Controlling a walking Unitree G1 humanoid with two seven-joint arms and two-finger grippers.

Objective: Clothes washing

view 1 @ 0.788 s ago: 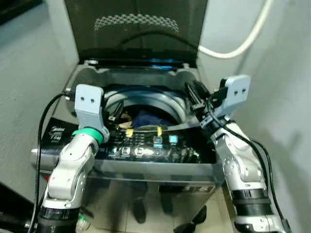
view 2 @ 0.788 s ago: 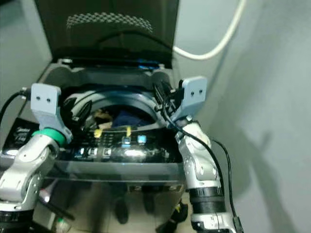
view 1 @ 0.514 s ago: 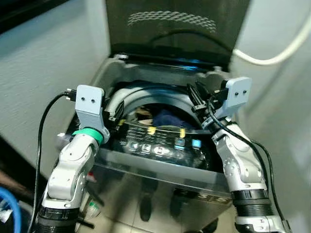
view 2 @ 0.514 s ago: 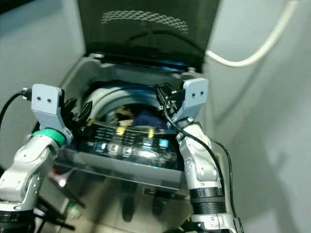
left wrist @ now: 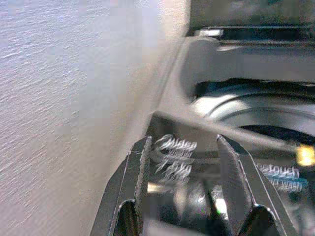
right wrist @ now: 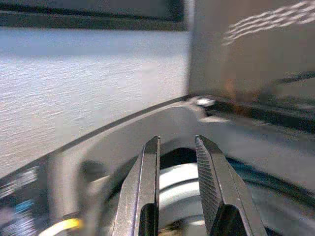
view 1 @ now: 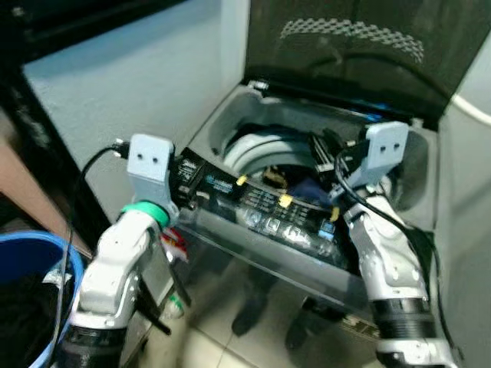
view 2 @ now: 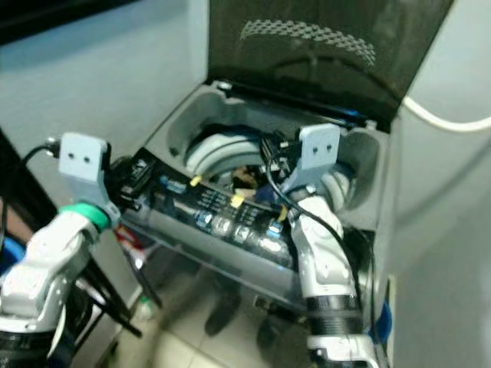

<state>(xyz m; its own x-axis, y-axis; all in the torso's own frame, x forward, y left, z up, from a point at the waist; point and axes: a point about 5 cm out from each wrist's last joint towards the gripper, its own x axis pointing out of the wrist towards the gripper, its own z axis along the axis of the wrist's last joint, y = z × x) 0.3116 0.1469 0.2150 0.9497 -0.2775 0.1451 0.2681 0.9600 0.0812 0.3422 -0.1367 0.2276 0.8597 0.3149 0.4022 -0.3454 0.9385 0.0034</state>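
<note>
- Left eye view: the top-loading washing machine now sits toward the right of the picture and at a slant, where 0.8 s ago it lay square and central; the whole scene has shifted, so the camera has turned, not the machine.
- New at the lower left edge is a blue bucket with dark contents, and a dark frame stands against the grey wall.
- The machine's dark lid stands raised, as before, with clothes, some of them dark blue, lying in the drum.
- The left gripper hangs just over the near left corner of the control panel, its two black fingers set wide apart and holding nothing.
- The right gripper is raised over the drum's right side, its fingers a narrow gap apart and empty.
- Writing: white lettering on the panel between the left gripper's fingers is blurred; a word ending in "touch" can be made out further along, and the rest cannot be read. Yellow tags and lit blue buttons dot the panel.
</note>
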